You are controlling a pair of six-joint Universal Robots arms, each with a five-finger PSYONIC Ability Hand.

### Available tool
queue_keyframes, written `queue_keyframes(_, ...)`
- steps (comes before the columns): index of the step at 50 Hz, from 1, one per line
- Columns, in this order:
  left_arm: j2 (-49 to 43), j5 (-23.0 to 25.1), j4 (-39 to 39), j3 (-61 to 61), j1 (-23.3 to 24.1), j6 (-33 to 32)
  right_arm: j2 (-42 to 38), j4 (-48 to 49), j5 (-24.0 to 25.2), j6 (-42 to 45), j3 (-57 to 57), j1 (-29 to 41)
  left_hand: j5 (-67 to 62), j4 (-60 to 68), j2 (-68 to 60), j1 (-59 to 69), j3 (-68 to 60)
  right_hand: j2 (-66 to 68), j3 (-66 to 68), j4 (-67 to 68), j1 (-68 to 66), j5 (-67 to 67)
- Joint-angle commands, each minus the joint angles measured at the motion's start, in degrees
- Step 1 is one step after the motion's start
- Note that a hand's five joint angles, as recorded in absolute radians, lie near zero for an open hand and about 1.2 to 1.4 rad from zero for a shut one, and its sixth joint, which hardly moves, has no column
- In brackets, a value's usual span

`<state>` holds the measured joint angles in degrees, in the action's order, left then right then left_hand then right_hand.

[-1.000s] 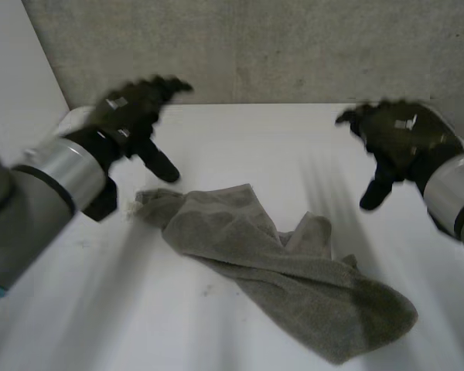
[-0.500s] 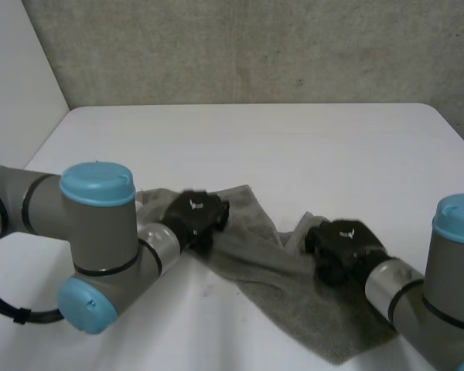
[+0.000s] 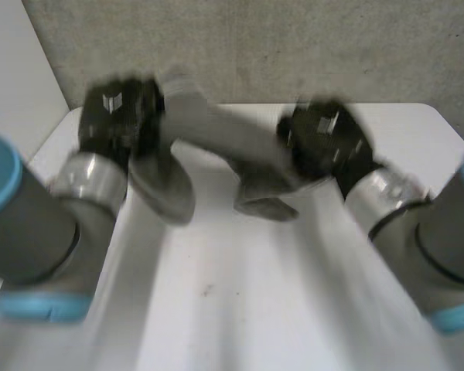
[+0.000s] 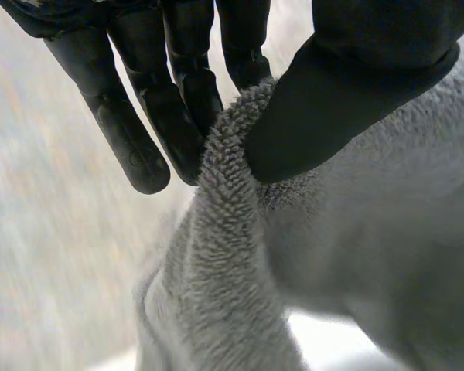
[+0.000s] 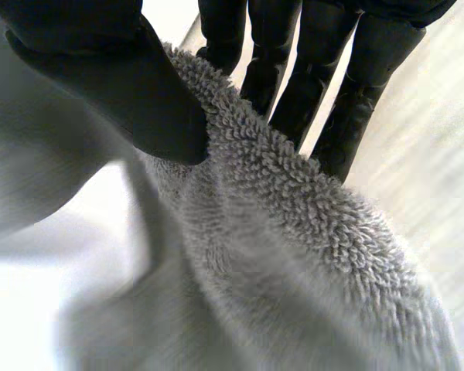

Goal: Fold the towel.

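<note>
Head view: the gray terry towel (image 3: 216, 130) hung above the white table (image 3: 216, 309), slung between the left hand (image 3: 117, 117) and right hand (image 3: 325, 143), ends drooping. The left wrist view added the grip: thumb (image 4: 348, 100) and fingers (image 4: 178, 100) pinching a bunched edge. The right wrist view had the same pinch. Looked soft, light and floppy, so I'd grab corners.
</note>
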<state>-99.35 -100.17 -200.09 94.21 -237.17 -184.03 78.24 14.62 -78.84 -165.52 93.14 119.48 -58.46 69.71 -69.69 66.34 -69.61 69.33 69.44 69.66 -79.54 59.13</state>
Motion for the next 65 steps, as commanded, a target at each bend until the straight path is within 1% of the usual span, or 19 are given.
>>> queue_keyframes(1, 2.7, 0.6, 8.0, 18.2, 0.7, -0.8, -8.9, -30.0, 4.1, 9.3, -2.3, 1.5, -11.5, 10.3, -10.3, 13.7, -10.4, 10.7, 10.6, 10.3, -0.5, 10.9)
queue_keyframes(2, 2.7, 0.6, 8.0, 18.2, 0.7, -0.8, -9.5, -30.2, 4.7, 9.3, -2.4, 1.6, -11.5, 10.3, -10.3, 13.7, -10.4, 5.2, 5.1, 4.9, 5.0, 5.4)
queue_keyframes(3, 2.6, 0.7, 9.0, 19.8, 0.8, -1.1, -9.6, -29.2, 5.3, 9.2, -1.6, 1.3, -7.4, 6.1, -6.2, 9.5, -6.2, -13.5, -13.6, -13.8, 23.7, -13.3)
queue_keyframes(4, 2.4, 0.7, 9.7, 20.6, 1.0, -1.2, -9.6, -29.2, 5.3, 9.2, -1.6, 1.3, 20.5, -21.7, 21.7, -18.3, 21.6, -13.7, -13.8, -14.0, 23.9, -13.5)
queue_keyframes(5, 2.4, 0.7, 9.7, 20.6, 1.0, -1.2, -9.5, -27.6, 5.6, 9.0, -1.2, 1.1, 20.7, -22.0, 22.0, -18.6, 21.9, -26.0, -26.1, -26.3, 36.2, -25.8)
queue_keyframes(6, 2.1, 0.6, 10.4, 20.8, 0.8, -1.5, -9.5, -27.6, 5.6, 9.0, -1.2, 1.1, 51.7, -53.0, 52.9, -49.6, 52.9, -26.1, -26.2, -26.4, 36.3, -25.9)
queue_keyframes(8, 1.8, 0.6, 11.0, 20.3, 0.7, -1.9, -8.8, -23.5, 5.5, 7.6, -0.4, 0.8, 58.4, -59.6, 59.6, -56.2, 59.5, -49.5, -49.6, -49.9, 59.7, -49.3)
queue_keyframes(11, 2.1, 0.8, 11.8, 19.1, 0.7, -2.9, -7.8, -20.5, 5.4, 4.9, 0.3, 0.8, 57.7, -59.0, 59.0, -55.6, 58.9, -59.3, -59.4, -59.7, 69.5, -59.1)
queue_keyframes(21, 3.5, 1.5, 11.4, 10.5, 2.7, -3.3, -1.5, -16.5, 5.2, -0.9, 2.5, -5.4, 56.6, -57.8, 57.8, -54.4, 57.7, -59.3, -59.4, -59.7, 69.5, -59.1)
queue_keyframes(30, -5.6, 10.1, 12.3, 1.2, 2.2, -6.2, -0.7, -15.4, 5.8, 0.5, 7.9, -9.5, 53.4, -54.6, 54.6, -51.2, 54.5, -59.3, -59.4, -59.7, 69.5, -59.1)
queue_keyframes(32, -8.0, 11.6, 13.0, -0.5, 2.1, -8.5, -0.7, -14.9, 5.9, 1.2, 9.4, -10.7, 52.4, -53.6, 53.6, -50.2, 53.5, -59.3, -59.4, -59.7, 69.5, -59.1)
queue_keyframes(34, -12.8, 13.4, 15.4, -4.6, 2.0, -14.2, -0.7, -14.3, 6.0, 2.2, 10.7, -11.6, 49.9, -51.1, 51.1, -47.7, 51.0, -59.3, -59.4, -59.7, 69.5, -59.1)
queue_keyframes(35, -12.8, 13.4, 15.4, -4.6, 2.0, -14.3, -0.6, -13.6, 5.9, 3.0, 11.8, -12.2, 49.8, -51.1, 51.1, -47.7, 51.0, -59.3, -59.4, -59.7, 69.5, -59.1)
queue_keyframes(37, -17.4, 13.7, 18.6, -8.6, 1.6, -20.5, -0.7, -12.9, 5.9, 3.7, 12.4, -12.3, 44.8, -46.1, 46.0, -42.7, 46.0, -59.3, -59.4, -59.7, 69.5, -59.1)
queue_keyframes(42, -22.7, 13.2, 22.3, -13.7, 1.3, -25.8, -1.7, -12.2, 5.9, 4.7, 12.9, -12.3, 43.4, -44.7, 44.7, -41.3, 44.6, -59.3, -59.4, -59.7, 69.5, -59.1)
queue_keyframes(48, -25.5, 11.7, 24.0, -16.3, 1.3, -26.3, -3.5, -12.2, 5.9, 4.8, 12.9, -12.1, 42.6, -43.9, 43.8, -40.5, 43.8, -59.3, -59.4, -59.7, 69.5, -59.1)
queue_keyframes(53, -26.6, 9.3, 24.2, -17.0, 1.0, -26.5, -3.9, -12.2, 5.9, 4.9, 12.8, -12.1, 31.2, -32.4, 32.4, -29.1, 32.3, -59.3, -59.4, -59.7, 69.5, -59.1)
queue_keyframes(59, -27.7, 9.3, 24.1, -17.2, 1.0, -26.6, -4.2, -12.0, 5.9, 4.9, 12.7, -12.3, 30.8, -32.1, 32.1, -28.7, 32.0, -59.3, -59.4, -59.7, 69.5, -59.1)
queue_keyframes(65, -28.5, 9.2, 24.2, -17.6, 1.1, -26.7, -4.8, -11.5, 5.9, 4.9, 12.8, -12.3, 18.4, -19.7, 19.7, -16.3, 19.6, -59.3, -59.4, -59.7, 69.5, -59.1)
